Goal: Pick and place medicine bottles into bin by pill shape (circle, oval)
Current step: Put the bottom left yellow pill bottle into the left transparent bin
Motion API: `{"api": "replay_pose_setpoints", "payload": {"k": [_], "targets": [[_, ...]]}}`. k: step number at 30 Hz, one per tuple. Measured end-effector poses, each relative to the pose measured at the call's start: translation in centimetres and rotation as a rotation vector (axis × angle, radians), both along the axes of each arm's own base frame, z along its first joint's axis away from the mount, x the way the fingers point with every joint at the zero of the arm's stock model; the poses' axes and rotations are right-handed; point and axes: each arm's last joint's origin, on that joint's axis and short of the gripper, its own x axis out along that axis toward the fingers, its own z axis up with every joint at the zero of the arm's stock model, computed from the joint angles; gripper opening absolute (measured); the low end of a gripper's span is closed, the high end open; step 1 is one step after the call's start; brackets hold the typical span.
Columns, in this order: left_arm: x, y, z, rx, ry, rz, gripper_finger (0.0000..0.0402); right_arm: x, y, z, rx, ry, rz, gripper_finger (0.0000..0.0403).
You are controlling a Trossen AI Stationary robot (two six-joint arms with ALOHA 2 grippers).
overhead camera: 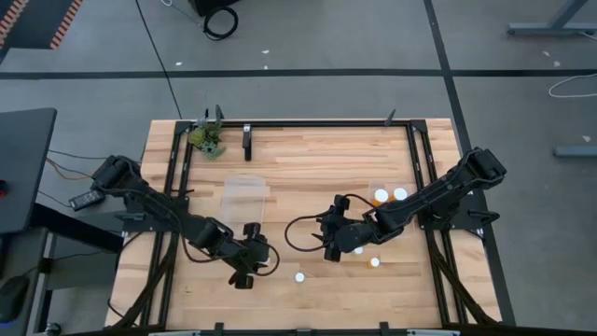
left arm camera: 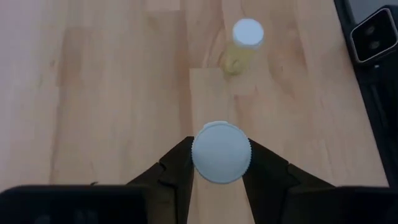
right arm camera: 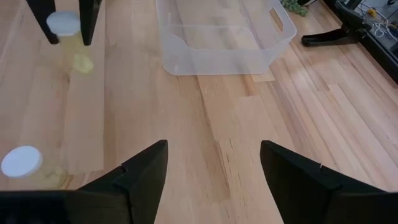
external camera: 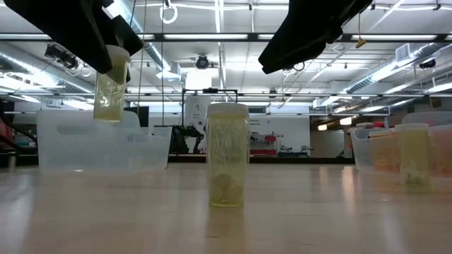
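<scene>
My left gripper (left arm camera: 221, 180) is shut on a pale yellow bottle with a white cap (left arm camera: 221, 152). It holds the bottle above the table near the front middle (overhead camera: 248, 265). The low view shows this bottle (external camera: 111, 81) in the air. A second bottle (left arm camera: 247, 34) stands on its base on the wood just beyond it, and also shows in the low view (external camera: 227, 155) and the high view (overhead camera: 299, 276). My right gripper (right arm camera: 214, 168) is open and empty over the table's middle (overhead camera: 328, 243). In its wrist view the held bottle (right arm camera: 64, 25) shows at the top left. My left gripper pinches the bottle between its two fingers, one finger (left arm camera: 177, 171) on each side, just under the cap's rim (left arm camera: 199, 174). The fingers come from above, pointing down. The bottle hangs upright below them (external camera: 111, 99), lifted clear of the table.
A clear plastic bin (overhead camera: 245, 196) stands left of the middle, seen also in the right wrist view (right arm camera: 224, 37). Another clear bin (overhead camera: 390, 198) at the right holds two bottles (overhead camera: 381, 196). Loose bottles (overhead camera: 374, 262) stand near the right arm. A black frame (overhead camera: 410, 149) borders the table.
</scene>
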Motion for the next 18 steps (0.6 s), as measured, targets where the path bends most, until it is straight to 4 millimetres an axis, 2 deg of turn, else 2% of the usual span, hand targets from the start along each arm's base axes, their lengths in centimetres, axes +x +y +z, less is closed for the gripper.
{"api": "replay_pose_setpoints", "payload": {"k": [18], "targets": [[-0.6,3.7,2.8,0.053,-0.033,0.021,0.0129,0.0,0.0,0.0,-0.003,0.001,0.002,0.0263]]}}
